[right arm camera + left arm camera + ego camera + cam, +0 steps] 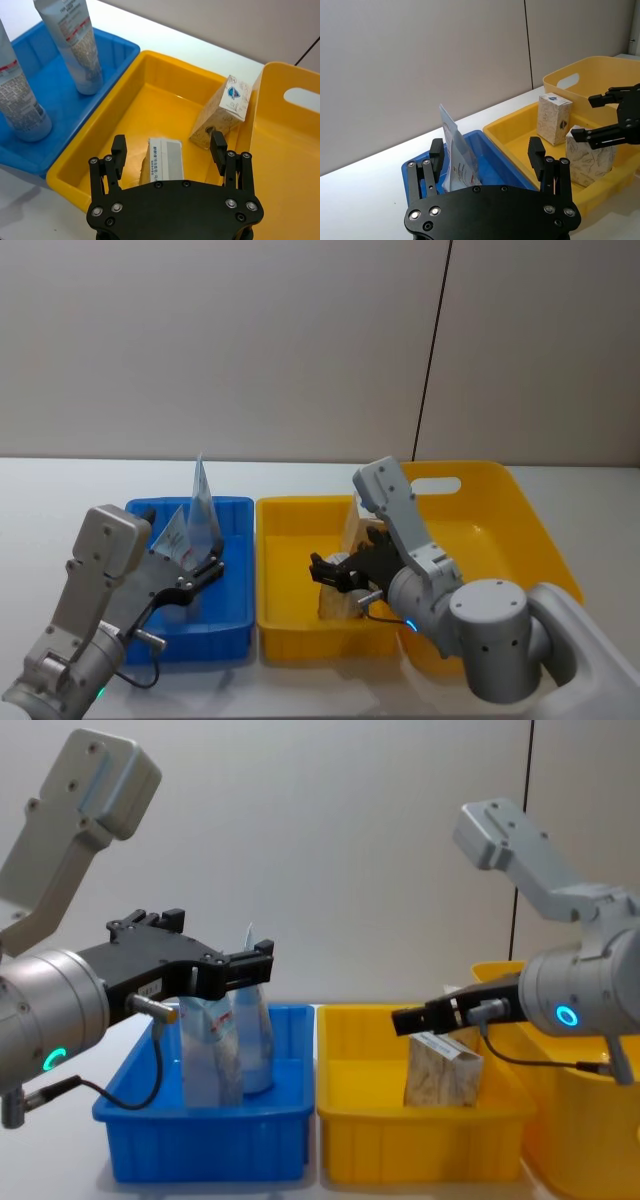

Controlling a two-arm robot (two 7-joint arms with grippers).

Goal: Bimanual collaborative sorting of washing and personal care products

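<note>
Left pincer (485, 152): released, fingers spread wide, hovering over the blue tray (235, 618), which sits at the left of the bench (60, 490).
Between its fingers: the tall tube (203, 500), closer to one finger than the other; whether it touches that finger cannot be told.
Tubes: the tall tube and the shorter tube (174, 532) stand upright on their caps in the blue tray, close together.
Right pincer (168, 147): released, fingers wide apart, poised over the yellow tray (290, 530), straddling the top of the near carton (162, 162); contact cannot be told.
Near carton: in the yellow tray, close to its front wall.
Far carton (223, 112): same tray, tilted, leaning toward the wall on the basket side.
Trays: side by side, blue left of yellow.
Tall yellow basket (520, 510): just beside the yellow tray, on its right.
</note>
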